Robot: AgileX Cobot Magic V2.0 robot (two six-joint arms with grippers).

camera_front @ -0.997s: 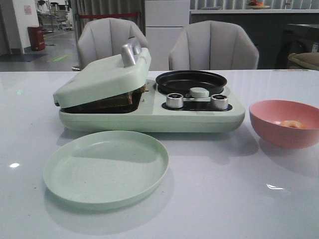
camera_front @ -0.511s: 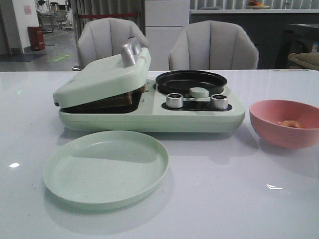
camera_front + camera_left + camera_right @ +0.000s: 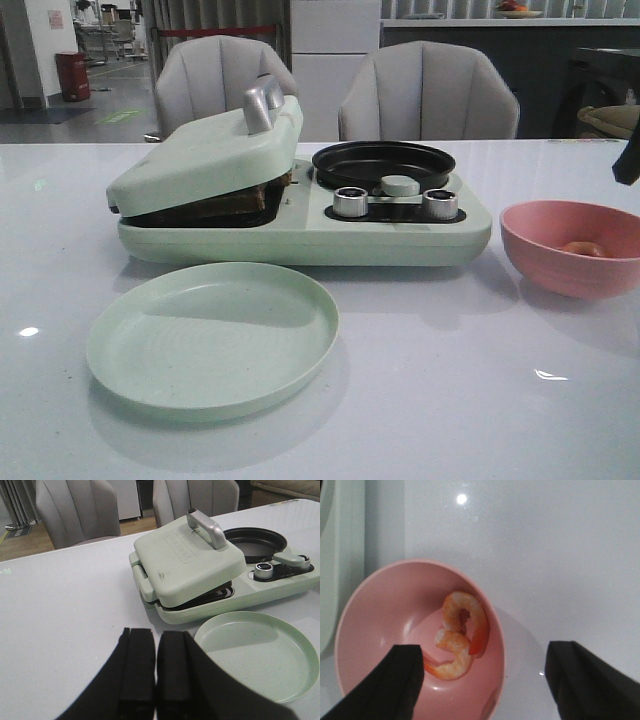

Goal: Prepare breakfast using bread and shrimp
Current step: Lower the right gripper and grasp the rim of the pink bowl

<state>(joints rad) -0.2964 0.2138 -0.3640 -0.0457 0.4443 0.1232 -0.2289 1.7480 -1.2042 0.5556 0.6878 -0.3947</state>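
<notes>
The shrimp (image 3: 459, 635) are two small curled pieces, pale orange-pink with a deeper orange-red edge on one, lying against each other on the floor of the pink bowl (image 3: 375, 610). In the right wrist view the bowl sits directly below the right tool (image 3: 482, 672), whose two black fingers (image 3: 402, 675) stand wide apart and released, one over the bowl's inner wall, the other over the bare desk (image 3: 545, 555) just outside the rim. The shrimp lie between the two fingers, nearer the first one, and neither finger touches them. In the front view only a dark tip of this arm shows at the frame edge above the bowl.

The bread (image 3: 262, 192) shows only as a dark brown crust edge with a sliver of beige, pressed between the tilted mint-green lid (image 3: 205, 155) and the base of the breakfast maker (image 3: 400, 235). It lies ahead of the left tool (image 3: 155, 665), past the empty green plate (image 3: 260, 650). The left tool's black pads (image 3: 137, 660) are clenched together with nothing between them, high over the desk, apart from plate and appliance.
</notes>
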